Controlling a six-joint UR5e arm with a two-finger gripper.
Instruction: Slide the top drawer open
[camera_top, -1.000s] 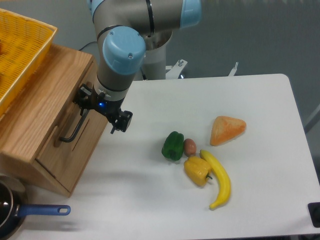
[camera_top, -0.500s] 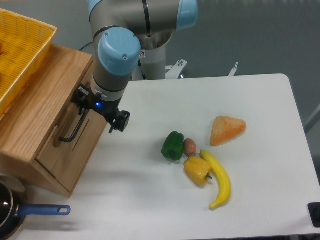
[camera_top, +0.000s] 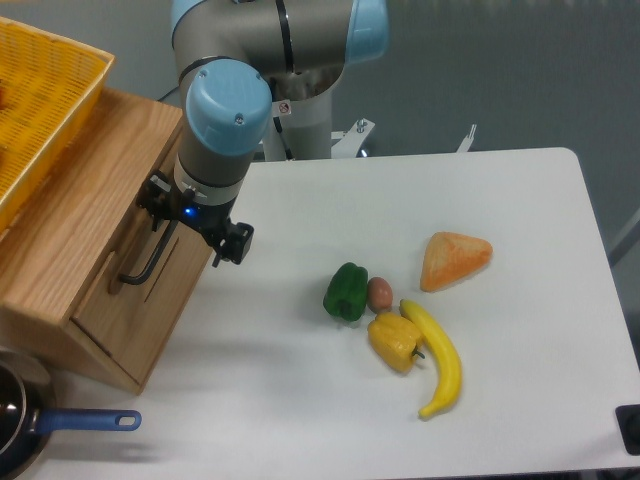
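Note:
The top drawer is a light-oak panel on the front of the oak cabinet at the left, standing out only slightly from the cabinet face. Its long black bar handle runs diagonally across the panel. My gripper hangs under the blue-capped wrist, right at the upper end of the handle. The fingers are in view below the wrist, open and not closed on the bar.
A yellow mesh basket sits on the cabinet top. A pan with a blue handle lies at the front left. A green pepper, yellow pepper, banana, small brown item and orange wedge lie mid-table.
The wrist and gripper have shifted left and slightly down, closer to the drawer front. The drawer and handle look unmoved.

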